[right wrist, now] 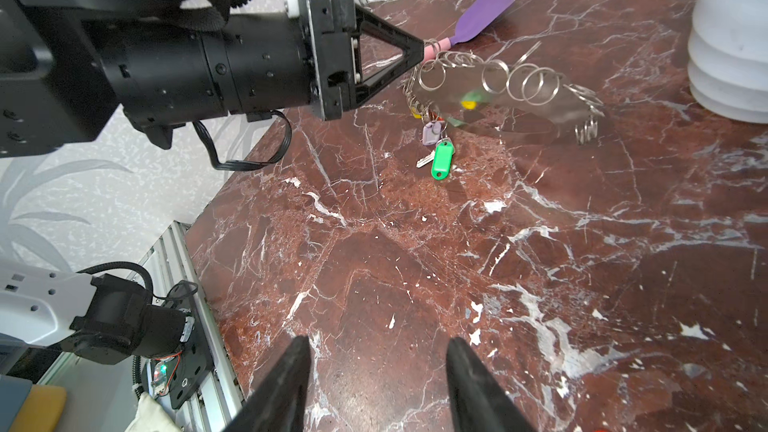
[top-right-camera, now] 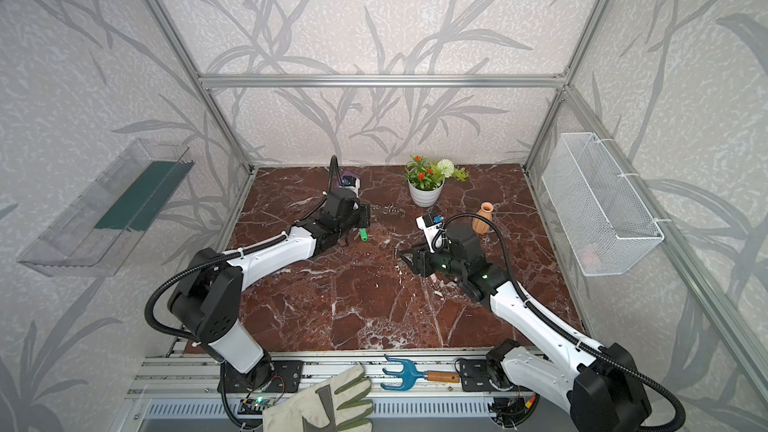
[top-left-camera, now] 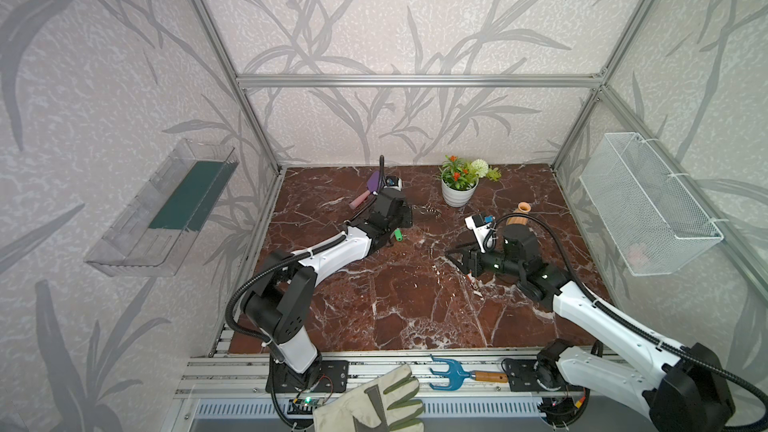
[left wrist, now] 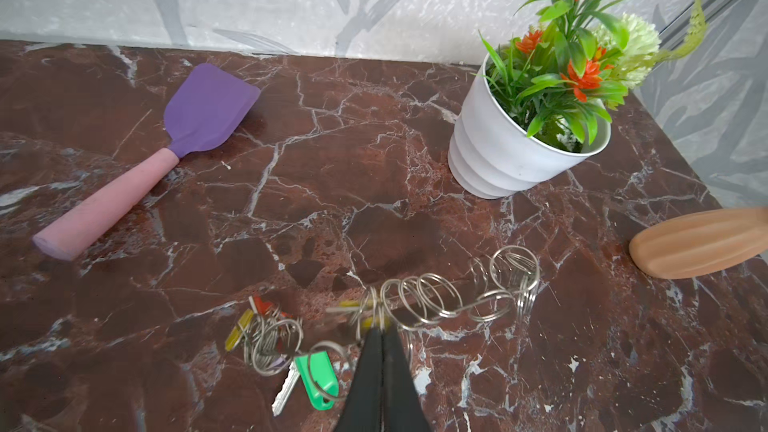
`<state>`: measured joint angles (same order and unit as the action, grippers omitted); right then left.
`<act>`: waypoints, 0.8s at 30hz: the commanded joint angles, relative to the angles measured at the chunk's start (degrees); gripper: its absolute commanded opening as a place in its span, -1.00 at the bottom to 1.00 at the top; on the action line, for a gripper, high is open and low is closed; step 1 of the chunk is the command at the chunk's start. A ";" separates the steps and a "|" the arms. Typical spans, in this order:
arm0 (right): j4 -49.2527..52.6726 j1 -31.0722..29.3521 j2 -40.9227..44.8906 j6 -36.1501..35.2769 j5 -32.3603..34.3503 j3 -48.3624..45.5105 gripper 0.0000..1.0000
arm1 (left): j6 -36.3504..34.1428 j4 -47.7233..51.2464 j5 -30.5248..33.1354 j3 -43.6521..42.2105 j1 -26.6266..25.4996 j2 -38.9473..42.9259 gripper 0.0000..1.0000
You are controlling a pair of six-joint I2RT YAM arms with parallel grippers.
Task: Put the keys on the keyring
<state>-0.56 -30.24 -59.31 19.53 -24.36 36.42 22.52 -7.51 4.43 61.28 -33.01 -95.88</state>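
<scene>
Well, from my seat the left gripper is pinched tight on the keyring. It grips the band at one end among the silver rings, and that end seems raised a little off the table. The grey band is blurred in the right wrist view, so I can't say exactly how it hangs.

The keys sit bunched just beside that pinch. I can see a green tag and a lilac tag, and the left wrist view shows red and yellow ones tangled in rings. A plain metal key lies by the green tag. They look linked to the band's rings, though I cannot tell whether every one is properly threaded. The right gripper stands about half open and empty, hovering over bare marble well apart from the bunch.

My read is that a good part is done, since several tags hang together at one end. Most of the rings further along the band carry nothing. In a top view there is a small reddish thing on the table under the right arm — too small to name, perhaps a loose key. If so, what is left is to fetch it and thread it while the left side holds the band.
</scene>
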 commanded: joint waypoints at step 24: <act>-4.53 0.65 0.55 1.40 1.21 -4.71 0.07 | 7.10 -12.12 -12.04 -26.20 -10.09 8.26 -0.67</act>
<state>-2.17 -29.89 -58.35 21.23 -23.53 32.27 27.59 -19.92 -7.86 35.64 -42.65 -90.72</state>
